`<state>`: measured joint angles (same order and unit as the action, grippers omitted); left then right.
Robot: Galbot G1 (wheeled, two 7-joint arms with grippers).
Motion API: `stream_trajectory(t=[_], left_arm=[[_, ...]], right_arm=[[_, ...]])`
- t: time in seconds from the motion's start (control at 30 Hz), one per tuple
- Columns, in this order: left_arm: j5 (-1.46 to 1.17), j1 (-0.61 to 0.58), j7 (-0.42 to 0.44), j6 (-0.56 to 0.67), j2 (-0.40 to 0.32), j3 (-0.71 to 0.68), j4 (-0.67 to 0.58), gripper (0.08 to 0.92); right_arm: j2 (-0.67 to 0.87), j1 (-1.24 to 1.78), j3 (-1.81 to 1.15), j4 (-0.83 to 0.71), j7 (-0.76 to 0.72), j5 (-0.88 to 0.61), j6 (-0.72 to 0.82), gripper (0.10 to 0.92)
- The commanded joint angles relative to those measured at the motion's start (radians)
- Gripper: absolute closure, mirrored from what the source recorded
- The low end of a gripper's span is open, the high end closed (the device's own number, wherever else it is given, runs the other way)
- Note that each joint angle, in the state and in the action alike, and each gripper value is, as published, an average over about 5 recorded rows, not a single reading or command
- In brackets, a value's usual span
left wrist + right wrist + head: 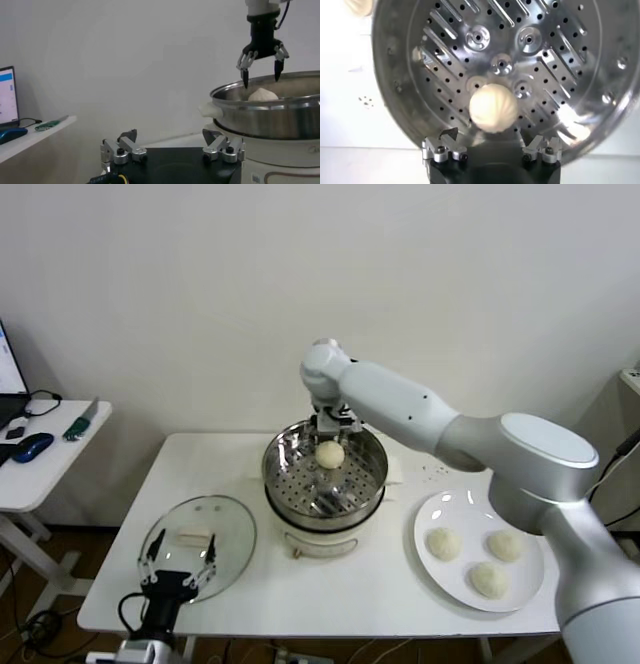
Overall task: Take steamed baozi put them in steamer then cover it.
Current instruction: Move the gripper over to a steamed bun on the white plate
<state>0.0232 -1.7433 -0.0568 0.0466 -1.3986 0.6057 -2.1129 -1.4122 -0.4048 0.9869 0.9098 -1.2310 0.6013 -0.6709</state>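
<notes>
One steamed baozi [329, 454] sits inside the shiny steamer [288, 476], on its perforated floor [540, 75]. My right gripper [335, 424] hangs open just above it, fingers apart and clear of the bun [263, 94]. In the right wrist view the baozi [493, 107] lies loose just ahead of the spread jaws. Three more baozi [444, 543] rest on the white plate [455, 509] at the right. The cover [228, 519], a glass lid with a cream handle [195, 535], lies flat at the left front. My left gripper [180, 556] waits open at the lid's near edge, holding nothing.
The steamer sits on a white pot base [320, 542] at the table's middle. A side table [50, 454] with a mouse and cables stands to the left. The wall runs close behind the table.
</notes>
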Motion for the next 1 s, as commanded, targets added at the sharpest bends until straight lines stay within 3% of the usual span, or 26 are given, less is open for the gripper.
stream_trajectory(t=[0.03,0.27,0.4,0.6,1.0], left_arm=[[0.0,-0.006,0.0,0.004,0.001,0.003,-0.003,0.177],[-0.004,-0.014,0.001,0.008,0.003,0.003,-0.009,0.177],[-0.014,-0.016,0.001,0.01,0.005,0.0,-0.003,0.177],[-0.017,-0.015,0.002,0.015,0.005,-0.003,0.004,0.177],[-0.055,-0.014,0.002,0.007,0.012,0.005,0.016,0.177]], right_arm=[[0.214,-0.19,0.128,0.171,-0.006,-0.338,0.169,0.203],[0.472,-0.383,0.453,0.323,0.112,-0.856,0.586,0.203],[0.577,-0.426,0.557,0.405,0.177,-1.031,0.767,0.203],[0.744,-0.39,0.605,0.53,0.222,-1.063,0.944,0.203],[0.881,-0.127,0.534,0.564,0.202,-1.012,1.015,0.203]])
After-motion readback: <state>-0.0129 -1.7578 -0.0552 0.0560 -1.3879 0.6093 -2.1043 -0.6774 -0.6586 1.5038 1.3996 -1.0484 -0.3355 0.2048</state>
